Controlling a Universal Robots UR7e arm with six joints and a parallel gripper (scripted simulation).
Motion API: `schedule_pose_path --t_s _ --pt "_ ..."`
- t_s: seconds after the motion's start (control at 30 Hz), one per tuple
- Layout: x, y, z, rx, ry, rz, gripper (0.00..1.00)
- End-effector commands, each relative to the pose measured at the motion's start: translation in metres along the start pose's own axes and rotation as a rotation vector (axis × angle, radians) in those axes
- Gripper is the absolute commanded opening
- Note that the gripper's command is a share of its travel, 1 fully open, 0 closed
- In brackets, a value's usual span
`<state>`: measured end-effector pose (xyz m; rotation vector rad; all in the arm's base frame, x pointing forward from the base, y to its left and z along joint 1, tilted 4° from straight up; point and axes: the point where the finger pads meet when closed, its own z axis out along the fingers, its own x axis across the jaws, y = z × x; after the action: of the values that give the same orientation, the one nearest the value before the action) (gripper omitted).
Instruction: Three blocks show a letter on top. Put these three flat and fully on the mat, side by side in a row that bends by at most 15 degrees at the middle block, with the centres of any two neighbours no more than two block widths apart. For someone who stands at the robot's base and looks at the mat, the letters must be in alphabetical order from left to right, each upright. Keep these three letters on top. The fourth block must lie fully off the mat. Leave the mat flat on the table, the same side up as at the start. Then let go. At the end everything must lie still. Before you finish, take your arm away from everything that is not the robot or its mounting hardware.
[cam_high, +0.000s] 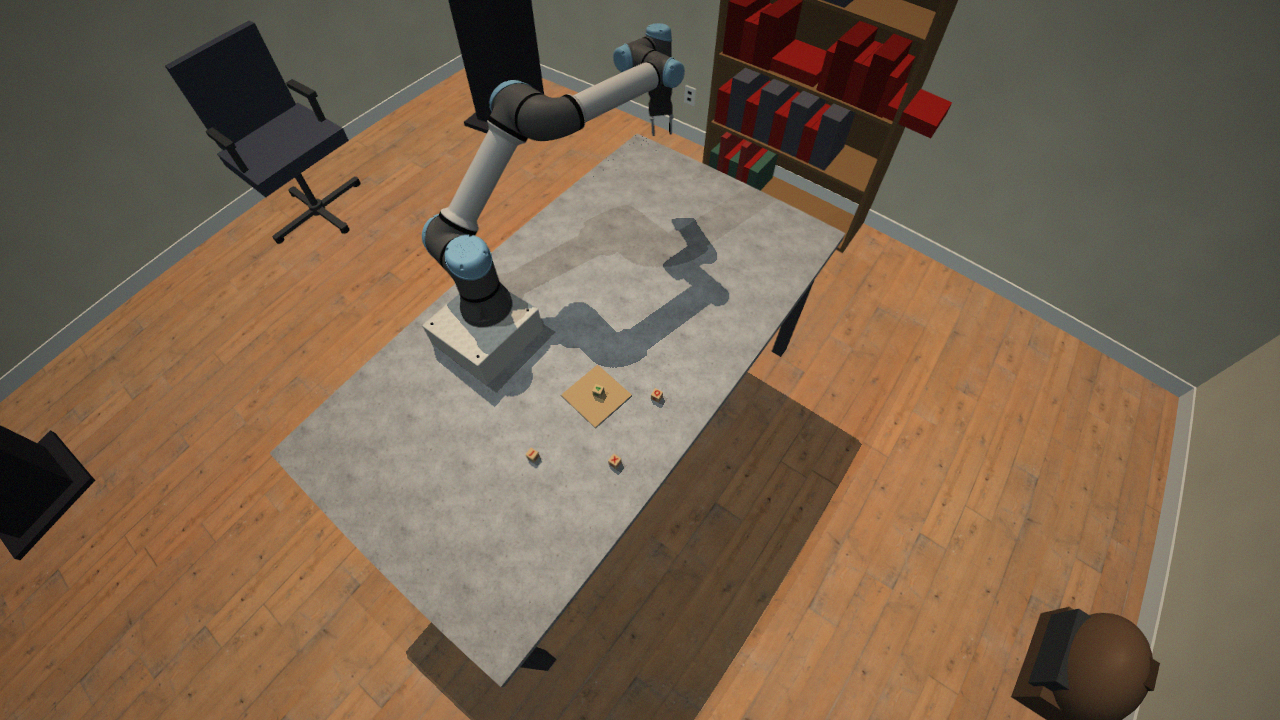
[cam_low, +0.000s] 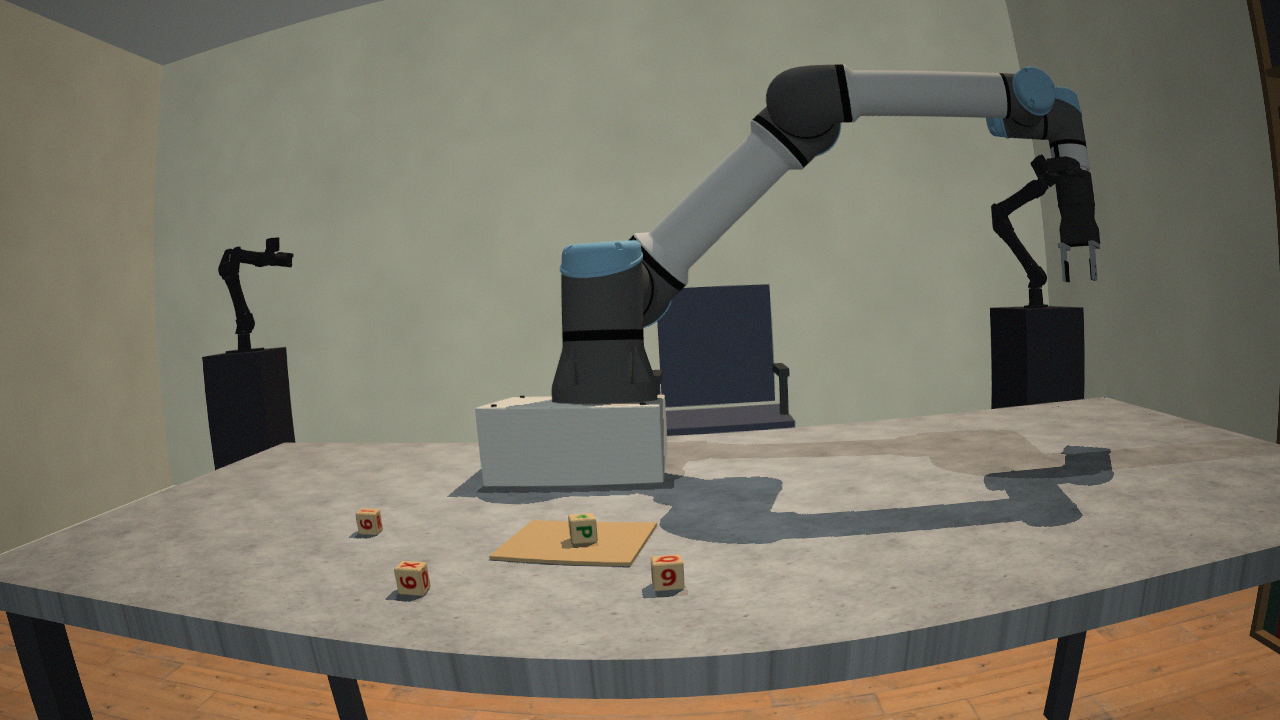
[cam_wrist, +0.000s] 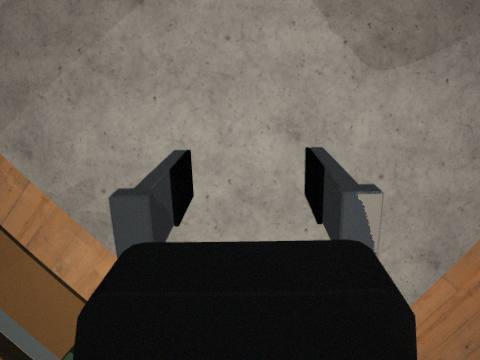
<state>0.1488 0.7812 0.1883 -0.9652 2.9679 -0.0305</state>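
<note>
Exterior view, from the left: a small wooden cube with a red mark on its side (cam_low: 368, 521) sits on the grey stone-look table top (cam_low: 895, 573), well apart from the mat. Nearer the front edge lies a second wooden cube, with a red X on top and a red 9-like mark on its side (cam_low: 411, 577). Next comes the flat tan square mat (cam_low: 537, 548), lying just in front of the light grey pedestal (cam_low: 501, 447) that carries the arm. On the mat, near its middle, stands a wooden cube with a green mark on top and a green P on its side (cam_low: 582, 529). Just off the mat's right front corner rests a fourth wooden cube with a red O-like mark on top and a red 9 on its side (cam_low: 666, 573), near the mat but not touching it. Far to the right, the black two-finger gripper (cam_low: 1078, 265) hangs high above the table's far end, well apart from all four cubes.

In the wrist view the grey fingers stand at full spread with only bare table top between them.
</note>
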Motion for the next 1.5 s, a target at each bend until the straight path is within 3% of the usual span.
schedule_pose_path --t_s 0.0,0.67,1.1,1.3,1.47 --pt "0.000 0.000 -0.001 -0.001 -0.002 0.000 1.00" --pt "-0.001 -0.001 -0.001 -0.001 -0.001 0.001 1.00" --pt "-0.026 -0.034 0.008 0.002 -0.008 -0.001 1.00" --pt "-0.058 -0.082 0.022 0.007 -0.016 -0.004 1.00" --pt "-0.090 -0.144 0.040 0.015 -0.024 -0.007 1.00"
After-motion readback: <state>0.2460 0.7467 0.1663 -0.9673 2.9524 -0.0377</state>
